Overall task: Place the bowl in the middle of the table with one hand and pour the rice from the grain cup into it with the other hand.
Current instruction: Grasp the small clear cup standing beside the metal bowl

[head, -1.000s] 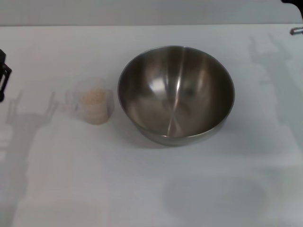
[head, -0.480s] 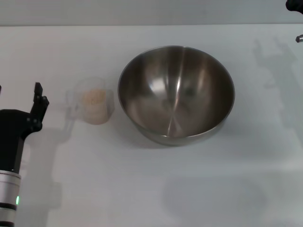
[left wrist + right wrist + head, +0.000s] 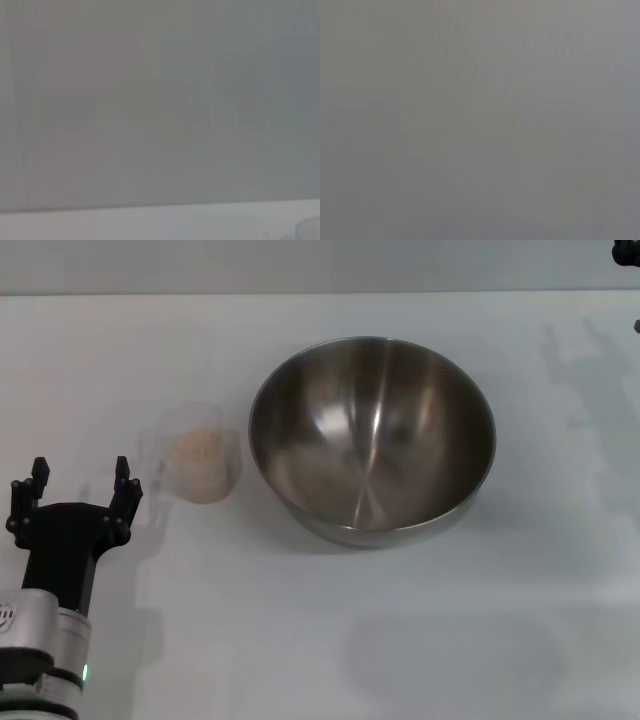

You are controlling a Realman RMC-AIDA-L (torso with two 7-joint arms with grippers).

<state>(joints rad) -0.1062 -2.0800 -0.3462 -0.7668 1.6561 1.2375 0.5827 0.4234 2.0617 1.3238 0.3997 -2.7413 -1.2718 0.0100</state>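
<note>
The steel bowl [image 3: 372,438] stands empty near the middle of the white table [image 3: 300,640]. The clear grain cup [image 3: 200,453] stands upright to its left, holding rice [image 3: 198,447]. My left gripper [image 3: 78,486] is open and empty at the near left, just left of the cup and apart from it. Only a dark edge of the right arm [image 3: 628,250] shows at the far right corner; its gripper is out of view. The right wrist view shows only blank grey; the left also shows a strip of white table and the edge of a clear object.
A broad bare stretch of table lies in front of the bowl. The table's far edge [image 3: 300,293] meets a grey wall at the back.
My left arm has come in from the left edge and moved right toward the cup, its fingers now spread. The right arm has drawn further out of view at the top right.
</note>
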